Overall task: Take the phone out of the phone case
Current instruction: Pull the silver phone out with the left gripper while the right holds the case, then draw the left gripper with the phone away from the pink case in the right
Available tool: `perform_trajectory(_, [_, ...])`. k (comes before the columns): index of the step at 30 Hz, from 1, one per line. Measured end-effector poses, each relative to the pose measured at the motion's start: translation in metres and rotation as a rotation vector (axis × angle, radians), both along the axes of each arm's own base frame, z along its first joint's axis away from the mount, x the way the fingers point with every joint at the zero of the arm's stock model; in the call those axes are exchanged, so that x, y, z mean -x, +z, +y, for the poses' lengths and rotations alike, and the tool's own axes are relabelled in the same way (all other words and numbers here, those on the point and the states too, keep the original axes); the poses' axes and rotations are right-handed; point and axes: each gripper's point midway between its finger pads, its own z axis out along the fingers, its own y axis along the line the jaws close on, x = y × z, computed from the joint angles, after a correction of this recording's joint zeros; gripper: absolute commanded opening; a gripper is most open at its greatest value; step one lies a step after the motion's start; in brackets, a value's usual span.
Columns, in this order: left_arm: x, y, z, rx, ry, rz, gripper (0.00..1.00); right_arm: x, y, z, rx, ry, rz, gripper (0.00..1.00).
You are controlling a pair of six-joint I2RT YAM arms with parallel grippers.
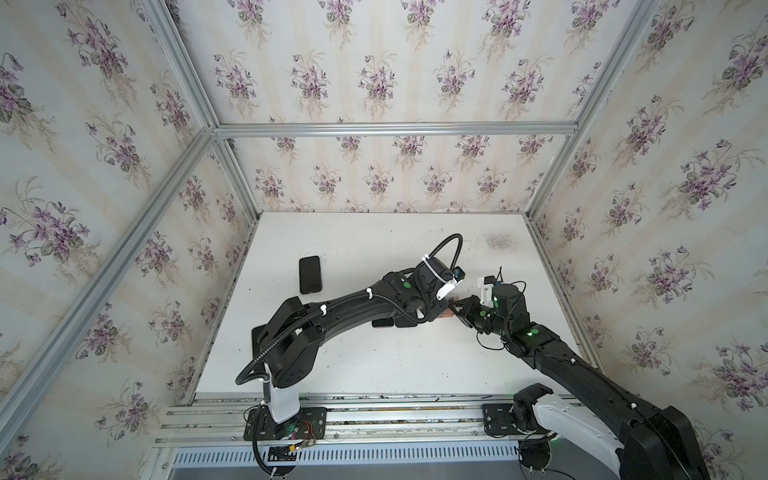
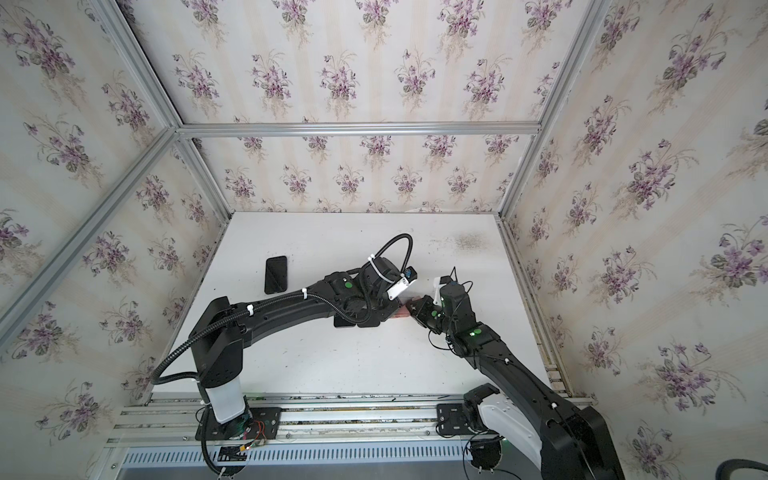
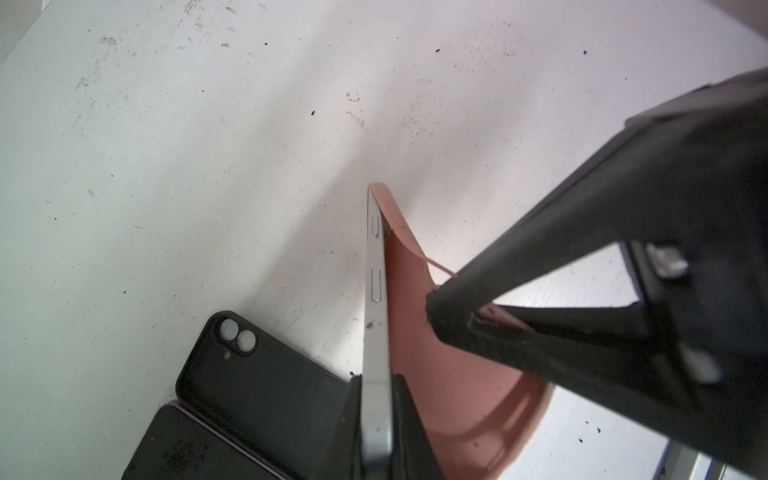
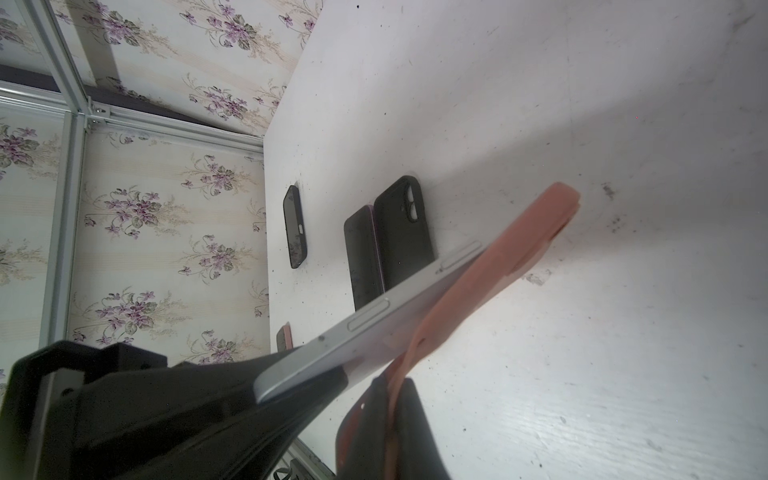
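Observation:
The silver-edged phone (image 3: 376, 332) (image 4: 374, 328) is held up off the table, half out of the pink phone case (image 3: 440, 374) (image 4: 498, 266). The case is peeled away from the phone along one side and still wraps its far end. My left gripper (image 3: 376, 386) is shut on the phone's near end. My right gripper (image 4: 392, 390) is shut on the case's loose rim, pulling it aside. In both top views the two grippers (image 1: 441, 311) (image 2: 395, 309) meet at the table's right middle, with a bit of pink case (image 1: 449, 314) (image 2: 402, 312) showing between them.
A black case with camera holes (image 3: 249, 374) (image 4: 405, 232) and a dark phone (image 3: 187, 444) (image 4: 363, 257) lie side by side under my left arm. Another black phone (image 1: 310, 275) (image 2: 276, 274) lies at the left. Walls close in the white table (image 1: 374, 365).

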Motion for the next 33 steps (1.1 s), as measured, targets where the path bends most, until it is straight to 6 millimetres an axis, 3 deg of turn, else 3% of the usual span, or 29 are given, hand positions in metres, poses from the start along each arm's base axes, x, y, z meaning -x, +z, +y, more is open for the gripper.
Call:
perform_trajectory(8, [-0.005,0.027,0.013,0.015,0.056,-0.058,0.05,0.009,-0.020,-0.007,0.066,-0.001,0.118,0.00])
perform_trajectory(12, [-0.006,0.028,0.021,-0.009,0.082,-0.082,0.05,0.013,-0.034,-0.017,0.105,-0.020,0.204,0.00])
perform_trajectory(17, [-0.008,0.029,0.034,-0.060,0.121,-0.122,0.05,0.009,-0.035,-0.030,0.150,-0.034,0.250,0.00])
perform_trajectory(22, [-0.009,0.024,0.034,-0.144,0.121,-0.181,0.04,0.004,-0.034,-0.046,0.200,-0.044,0.287,0.00])
perform_trajectory(33, [-0.013,-0.007,0.023,-0.373,0.099,-0.295,0.04,0.002,-0.036,-0.067,0.211,-0.045,0.318,0.00])
